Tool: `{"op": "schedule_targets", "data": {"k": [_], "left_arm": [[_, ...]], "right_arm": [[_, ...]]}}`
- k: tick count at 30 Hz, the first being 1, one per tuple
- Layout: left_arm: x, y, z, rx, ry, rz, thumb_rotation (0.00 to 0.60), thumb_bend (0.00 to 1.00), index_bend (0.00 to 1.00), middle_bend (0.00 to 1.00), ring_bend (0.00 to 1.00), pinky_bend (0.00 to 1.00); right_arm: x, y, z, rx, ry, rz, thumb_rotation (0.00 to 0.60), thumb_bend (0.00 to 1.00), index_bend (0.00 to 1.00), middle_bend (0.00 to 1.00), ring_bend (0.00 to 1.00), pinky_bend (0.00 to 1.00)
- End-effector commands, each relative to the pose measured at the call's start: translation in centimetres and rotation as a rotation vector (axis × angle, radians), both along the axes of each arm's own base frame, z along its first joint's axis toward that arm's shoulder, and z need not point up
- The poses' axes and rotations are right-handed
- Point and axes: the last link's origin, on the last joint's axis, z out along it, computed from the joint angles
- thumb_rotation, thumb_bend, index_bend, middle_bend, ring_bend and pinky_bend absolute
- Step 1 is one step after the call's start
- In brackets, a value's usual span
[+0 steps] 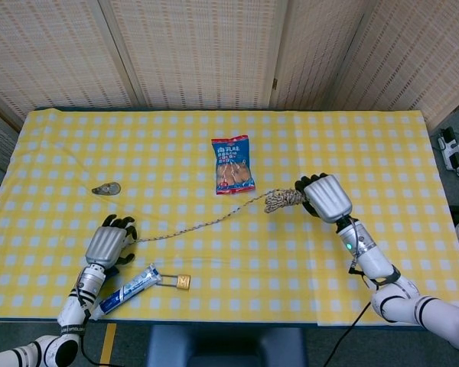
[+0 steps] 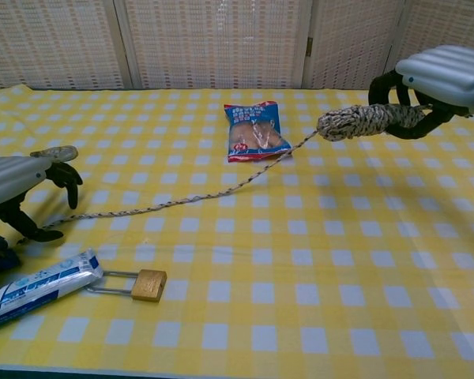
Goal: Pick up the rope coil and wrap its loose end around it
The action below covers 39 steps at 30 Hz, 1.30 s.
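From the head view, the right hand (image 1: 327, 198) is gripping the rope coil (image 1: 283, 200) above the checkered table (image 1: 367, 153), its loose end (image 1: 199, 224) trailing to the left hand (image 1: 109, 243), fingers curled around its tip. From the chest view, the left hand (image 2: 20, 189) is arching knuckles-up (whether it is pinching the rope is unclear).

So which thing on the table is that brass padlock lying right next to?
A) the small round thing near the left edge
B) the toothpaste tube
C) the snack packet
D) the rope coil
B: the brass padlock lies at the front of the table with its shackle reaching toward the end of the toothpaste tube, far from the snack packet and from the rope coil held up by the right hand.
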Motion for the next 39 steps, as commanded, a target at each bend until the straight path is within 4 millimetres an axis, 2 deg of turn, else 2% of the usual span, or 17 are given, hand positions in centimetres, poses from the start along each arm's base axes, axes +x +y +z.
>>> {"op": "schedule_targets", "data": {"k": [1, 18, 39], "left_arm": [[-0.3, 0.3, -0.1, 0.011, 0.017, 0.02, 0.6, 0.27, 0.49, 0.25, 0.27, 0.16], [-1.6, 0.7, -0.2, 0.009, 0.025, 0.084, 0.6, 0.4, 0.52, 0.25, 0.27, 0.16], [-2.2, 0.9, -0.6, 0.0, 0.029, 0.112, 0.6, 0.45, 0.54, 0.25, 0.28, 0.18]], "right_arm": [[0.0, 0.0, 0.0, 0.002, 0.0, -0.001, 0.6, 0.58, 0.74, 0.6, 0.66, 0.56], [-0.4, 0.2, -0.2, 0.01, -0.001, -0.008, 0.6, 0.58, 0.74, 0.61, 0.66, 0.56], [-0.7, 0.4, -0.4, 0.015, 0.003, -0.016, 0.6, 0.58, 0.75, 0.61, 0.66, 0.56]]}}
